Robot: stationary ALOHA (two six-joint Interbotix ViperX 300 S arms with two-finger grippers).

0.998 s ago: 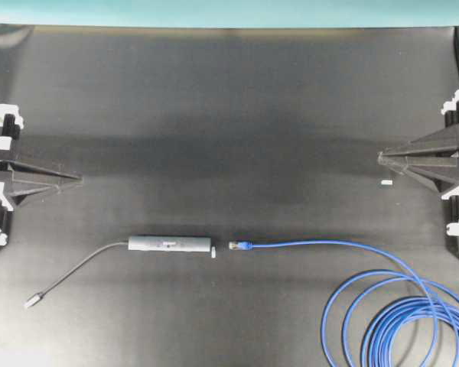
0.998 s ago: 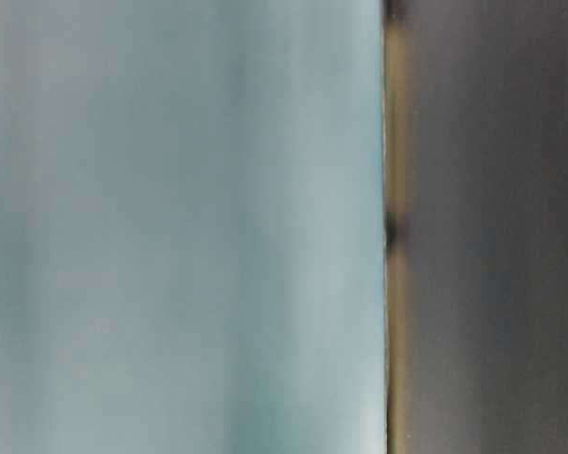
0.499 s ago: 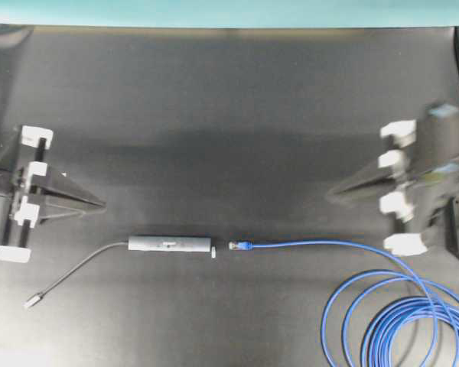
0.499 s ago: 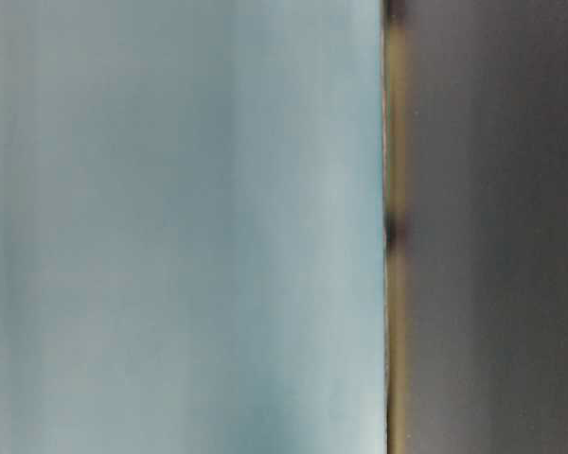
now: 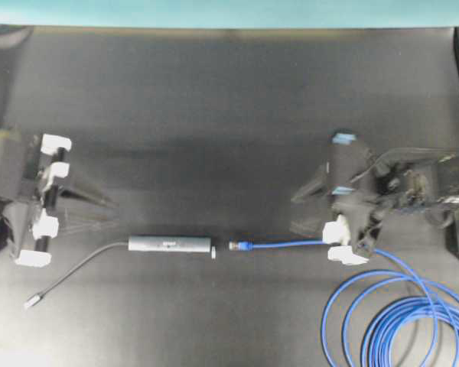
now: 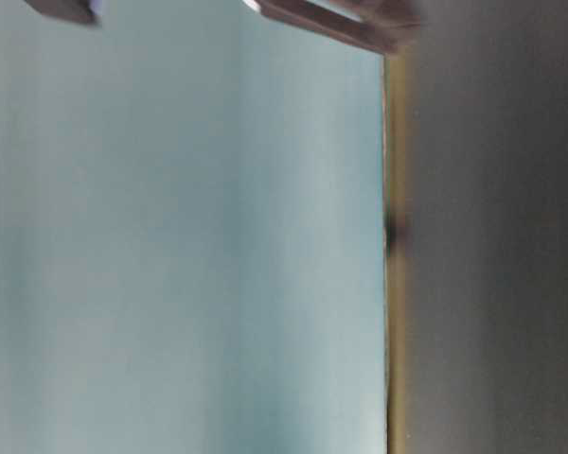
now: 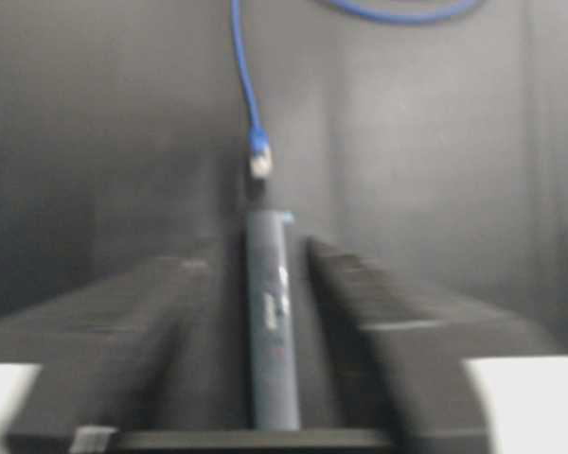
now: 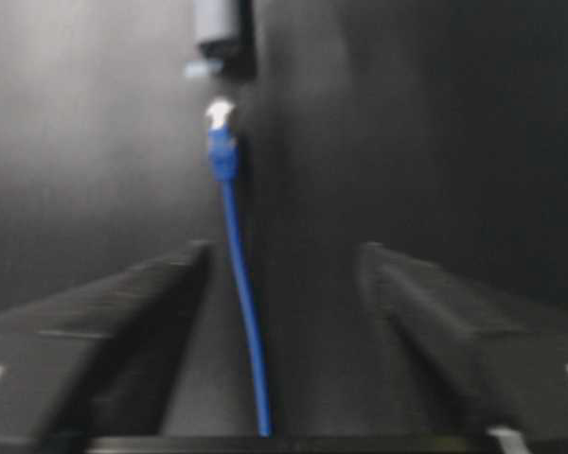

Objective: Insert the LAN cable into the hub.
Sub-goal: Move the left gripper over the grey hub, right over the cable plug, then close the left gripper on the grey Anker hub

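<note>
LAN cable [image 8: 237, 312] and hub [image 7: 269, 322] lie unheld between each tool's spread jaws.

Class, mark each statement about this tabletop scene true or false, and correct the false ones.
1. The bright-blue LAN cable's plug is already seated in the slim dark-grey bar-shaped hub. False: a small gap separates them.
2. The left gripper has open jaws with the hub lying between them in the left wrist view. True.
3. The right gripper is shut on the cable. False: its jaws stand open, the cable running between them.
4. The blue cable is coiled in loops at the lower right of the overhead view. True.
5. The hub's thin grey cord is plugged into something. False: its silver plug lies free.
</note>
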